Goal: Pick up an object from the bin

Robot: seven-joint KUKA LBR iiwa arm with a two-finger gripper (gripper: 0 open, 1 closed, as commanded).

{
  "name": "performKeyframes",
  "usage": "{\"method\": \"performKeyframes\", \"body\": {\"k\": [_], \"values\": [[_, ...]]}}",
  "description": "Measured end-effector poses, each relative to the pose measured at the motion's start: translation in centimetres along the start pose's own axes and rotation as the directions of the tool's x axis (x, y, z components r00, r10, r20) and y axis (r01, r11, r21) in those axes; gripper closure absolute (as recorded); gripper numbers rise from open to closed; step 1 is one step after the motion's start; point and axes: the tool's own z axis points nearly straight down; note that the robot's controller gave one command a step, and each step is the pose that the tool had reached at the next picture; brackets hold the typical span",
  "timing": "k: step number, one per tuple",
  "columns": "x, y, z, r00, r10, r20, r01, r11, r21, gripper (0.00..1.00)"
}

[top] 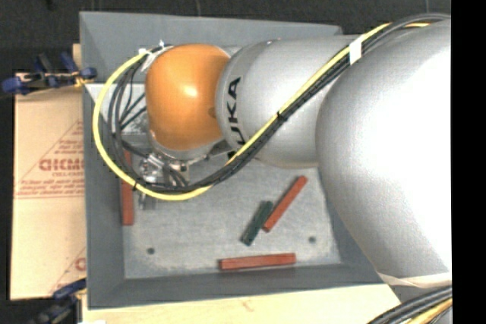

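My gripper [157, 169] hangs under the orange wrist cover at the bin's left side, low over the floor. A reddish-brown bar [127, 206] lies upright along the left wall, just left of and below the gripper, with its upper end hidden by the gripper and cables. Further right, a dark green bar [257, 223] lies at a slant beside a red bar [285, 202], the two touching.
Another red bar [257, 262] lies flat along the bin's near wall. The arm and its cables cover the bin's back and right half. Bare floor lies between the gripper and the slanted bars.
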Motion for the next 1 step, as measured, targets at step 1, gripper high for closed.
{"method": "performKeyframes", "body": {"k": [1], "values": [[2.55, -2.01, -1.44, 1.000, 0.013, -0.007, -0.013, 1.000, 0.003, 0.00]]}}
